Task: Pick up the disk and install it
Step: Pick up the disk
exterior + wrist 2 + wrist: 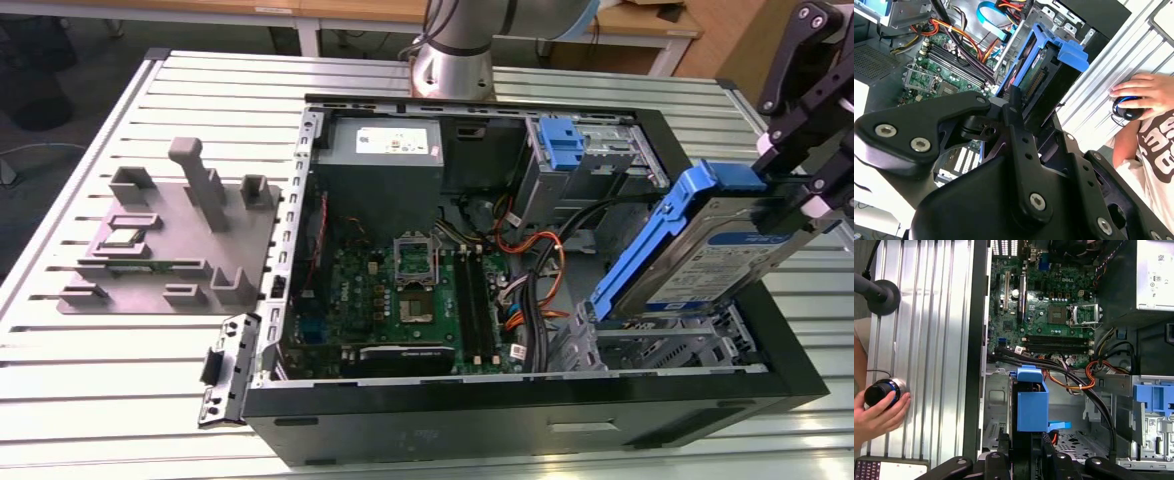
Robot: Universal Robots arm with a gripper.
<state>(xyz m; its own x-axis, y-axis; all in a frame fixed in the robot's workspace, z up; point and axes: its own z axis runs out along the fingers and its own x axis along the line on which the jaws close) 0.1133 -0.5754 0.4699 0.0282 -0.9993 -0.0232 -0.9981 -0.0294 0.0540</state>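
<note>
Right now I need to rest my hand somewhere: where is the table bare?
Bare table lies around the grey fixture at the exterior view's left, up to the case. Inside the case is crowded: cables, board, disk in the tool.

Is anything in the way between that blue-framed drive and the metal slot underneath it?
Nothing visible does. The gripper holds the disk tilted, its lower end at the open metal bay. The black and orange cables run beside the bay, not visibly under the disk.
</note>
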